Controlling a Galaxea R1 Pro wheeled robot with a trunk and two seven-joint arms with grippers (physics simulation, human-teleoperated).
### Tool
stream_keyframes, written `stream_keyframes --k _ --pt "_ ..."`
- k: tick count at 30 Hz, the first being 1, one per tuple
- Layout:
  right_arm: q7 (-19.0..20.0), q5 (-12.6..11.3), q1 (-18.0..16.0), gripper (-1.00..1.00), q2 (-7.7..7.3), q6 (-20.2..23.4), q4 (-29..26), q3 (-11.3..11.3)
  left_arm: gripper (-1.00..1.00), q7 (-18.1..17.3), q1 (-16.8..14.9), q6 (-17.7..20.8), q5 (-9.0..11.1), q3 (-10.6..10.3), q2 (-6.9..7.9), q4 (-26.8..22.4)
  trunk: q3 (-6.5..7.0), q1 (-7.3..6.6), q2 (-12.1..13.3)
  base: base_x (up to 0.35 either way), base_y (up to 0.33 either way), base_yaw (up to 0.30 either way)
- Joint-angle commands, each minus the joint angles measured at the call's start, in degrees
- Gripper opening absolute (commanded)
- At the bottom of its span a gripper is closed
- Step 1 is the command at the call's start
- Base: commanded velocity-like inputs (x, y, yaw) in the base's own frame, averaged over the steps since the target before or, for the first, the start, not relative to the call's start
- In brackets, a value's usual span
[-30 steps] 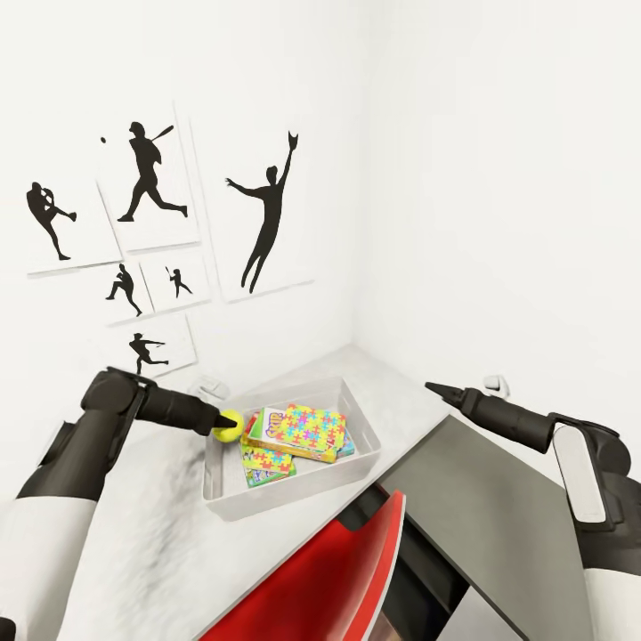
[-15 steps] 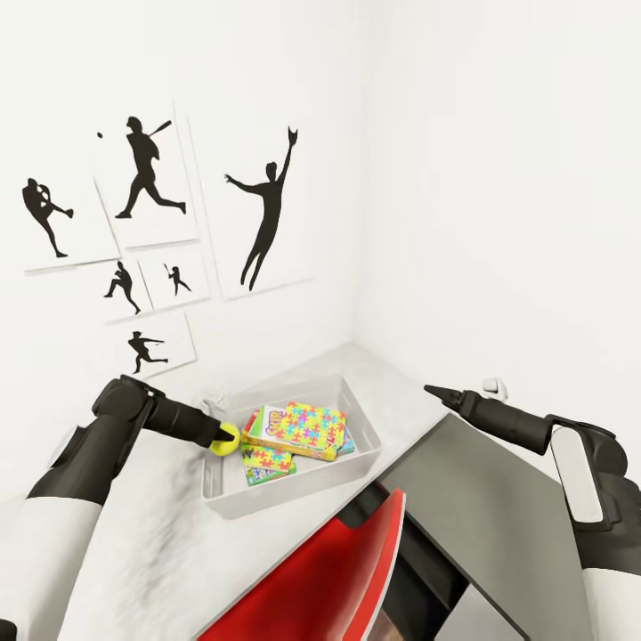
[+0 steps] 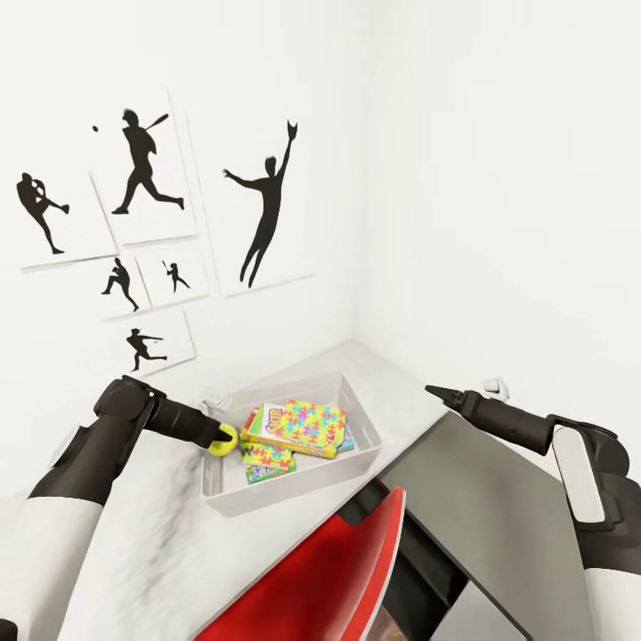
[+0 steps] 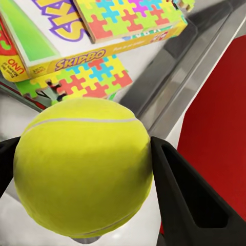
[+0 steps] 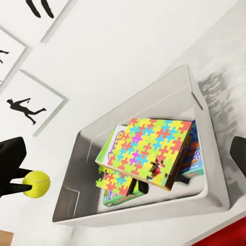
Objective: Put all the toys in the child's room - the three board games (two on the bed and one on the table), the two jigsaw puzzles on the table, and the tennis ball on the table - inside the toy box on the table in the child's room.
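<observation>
Up on the head view, the left gripper (image 3: 224, 437) is clamped around the tennis ball (image 3: 227, 437), holding it just at the near-left rim of the toy box (image 3: 361, 417), which sits on the pale table (image 3: 160, 543) in the corner under the baseball silhouette pictures (image 3: 147, 182). Ahead of the left fingers, inside the box, a jigsaw puzzle (image 3: 312, 425) lies on top of the Skip-Bo game (image 3: 267, 418), with a second mosaic puzzle (image 3: 267, 458) lower down beside them. The right gripper (image 3: 436, 392) hangs well apart from the box, over the darker grey surface (image 3: 481, 507); its fingers are spread wide open with nothing between them. A red chair back (image 3: 329, 570) rises in front of the table edge

From the left wrist camera, the tennis ball (image 4: 82, 166) sits squeezed between the two dark fingers (image 4: 179, 195), touching both. Beyond the fingertips are the Skip-Bo box (image 4: 46, 46), a puzzle (image 4: 128, 18) stacked on it, another puzzle (image 4: 82, 79) below, and the grey wall of the toy box (image 4: 174, 77); the red chair (image 4: 215, 118) lies past that wall

From the right wrist camera, the toy box (image 5: 205, 169) lies ahead of the right fingers (image 5: 239, 154), of which little shows, though they are clearly spread wide here. The top puzzle (image 5: 148, 148) leans across the stack, the lower puzzle (image 5: 115, 182) beneath it, a blue-printed game (image 5: 190, 154) at its far side. The left gripper (image 5: 28, 184) pinches the tennis ball (image 5: 36, 184) just outside the box's wall
</observation>
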Motion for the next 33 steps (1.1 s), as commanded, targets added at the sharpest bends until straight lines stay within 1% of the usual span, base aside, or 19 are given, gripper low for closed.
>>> stream_keyframes --k 1,14,28,30,31,33 --pt "0.4 0.3 -0.1 1.0 -0.03 0.3 0.0 -0.1 -1.0 -0.5 -0.1 0.3 -0.7 -0.1 0.04 -0.1 -0.18 0.04 -0.1 0.0 0.0 0.0" --pt "0.4 0.3 -0.1 1.0 -0.26 0.3 0.0 -0.2 -1.0 -0.5 -0.1 0.4 -0.7 0.0 -0.33 -0.1 -0.78 0.04 -0.1 0.0 0.0 0.0" --pt "0.4 0.3 -0.1 1.0 -0.27 0.3 0.0 -0.2 -1.0 -0.2 -0.1 0.4 -0.7 0.0 -0.38 0.0 -1.43 0.04 -0.1 0.0 0.0 0.0" --pt "0.4 0.3 -0.1 1.0 -0.31 0.3 0.0 -0.2 -1.0 1.5 -0.1 0.4 -0.7 -0.1 -1.54 0.0 -1.52 0.04 -0.1 0.0 0.0 0.0" --pt "0.4 0.3 -0.1 1.0 -0.32 0.3 0.0 -0.2 -1.0 1.9 -0.1 0.4 -0.7 -0.1 -1.83 0.0 -1.57 0.04 -0.1 0.0 0.0 0.0" --pt "0.4 0.3 -0.1 1.0 -0.34 0.3 0.0 -0.2 -1.0 3.1 -0.1 0.4 -0.7 -0.8 -2.67 0.0 -1.66 0.04 -0.1 0.0 0.0 0.0"
